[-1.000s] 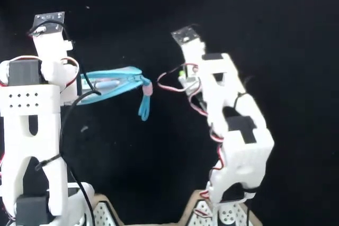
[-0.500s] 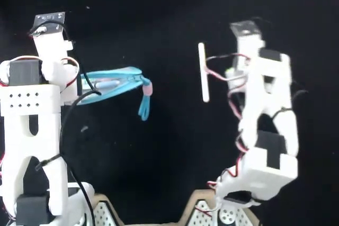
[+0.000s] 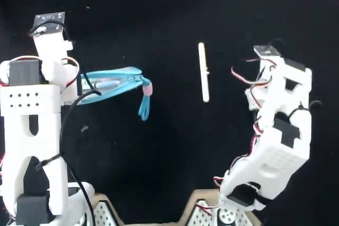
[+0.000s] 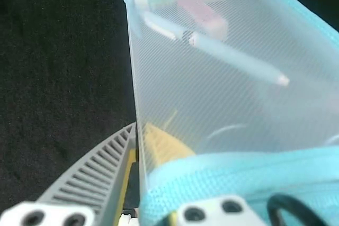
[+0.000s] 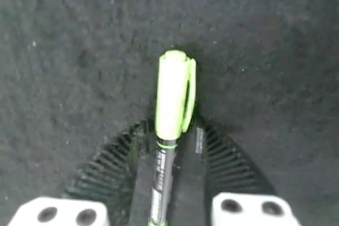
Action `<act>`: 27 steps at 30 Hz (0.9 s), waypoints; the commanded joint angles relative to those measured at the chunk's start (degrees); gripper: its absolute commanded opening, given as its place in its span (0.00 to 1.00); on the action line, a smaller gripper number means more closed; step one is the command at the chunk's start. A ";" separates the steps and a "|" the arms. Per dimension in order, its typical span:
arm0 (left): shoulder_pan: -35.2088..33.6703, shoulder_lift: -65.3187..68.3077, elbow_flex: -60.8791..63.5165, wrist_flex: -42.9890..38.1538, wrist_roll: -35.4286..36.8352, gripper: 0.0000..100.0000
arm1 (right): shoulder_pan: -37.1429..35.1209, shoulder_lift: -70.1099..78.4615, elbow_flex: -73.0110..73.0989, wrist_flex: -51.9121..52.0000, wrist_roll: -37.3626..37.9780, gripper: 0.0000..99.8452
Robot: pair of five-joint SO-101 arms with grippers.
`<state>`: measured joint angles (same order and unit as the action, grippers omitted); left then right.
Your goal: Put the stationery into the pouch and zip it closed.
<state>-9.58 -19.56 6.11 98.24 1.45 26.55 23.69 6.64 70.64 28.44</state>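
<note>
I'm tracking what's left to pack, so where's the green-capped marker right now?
In the right wrist view, the green-capped marker is between the right pincer's open fingers on the black mat, right of the white stick.

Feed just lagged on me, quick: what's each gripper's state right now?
Left gripper: closed, holding the pouch by its edge.
Right gripper: open, around the green-capped pen.

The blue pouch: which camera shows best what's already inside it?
The left wrist view: through the side of the pouch you see pens and a pink eraser. The high view shows it edge-on; the right wrist view faces a green marker instead.
</note>
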 commanded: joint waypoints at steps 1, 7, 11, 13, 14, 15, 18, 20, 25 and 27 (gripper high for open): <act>-0.40 0.53 2.33 0.44 0.09 0.03 | -0.18 0.13 -9.54 5.36 0.88 0.17; -0.48 0.53 2.33 0.44 0.09 0.03 | -3.16 1.27 -11.12 2.55 1.32 0.17; -0.48 0.53 2.33 0.44 0.09 0.03 | -3.43 5.76 -11.38 -1.58 1.58 0.17; -0.40 0.53 2.33 0.44 0.09 0.03 | -3.43 7.60 -11.47 -1.93 3.87 0.17; -0.22 0.53 2.33 0.44 0.09 0.03 | -3.43 8.31 -11.47 -1.93 4.66 0.17; -0.22 0.53 2.33 0.44 0.09 0.03 | -3.43 8.66 -11.47 -1.93 5.19 0.17; -0.13 0.53 2.33 0.35 0.09 0.03 | -3.25 8.75 -11.47 -1.93 5.54 0.10; -0.13 0.53 2.33 0.35 0.09 0.03 | -3.34 8.75 -11.47 -2.02 4.92 0.00; -0.22 0.53 2.33 0.35 0.09 0.03 | -2.90 7.16 -11.65 -1.05 4.75 0.01; -0.13 0.53 2.33 0.35 0.09 0.03 | -2.46 4.62 -11.56 1.05 4.57 0.01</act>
<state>-9.58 -19.56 6.11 98.24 1.45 24.26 32.13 -4.70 69.58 33.10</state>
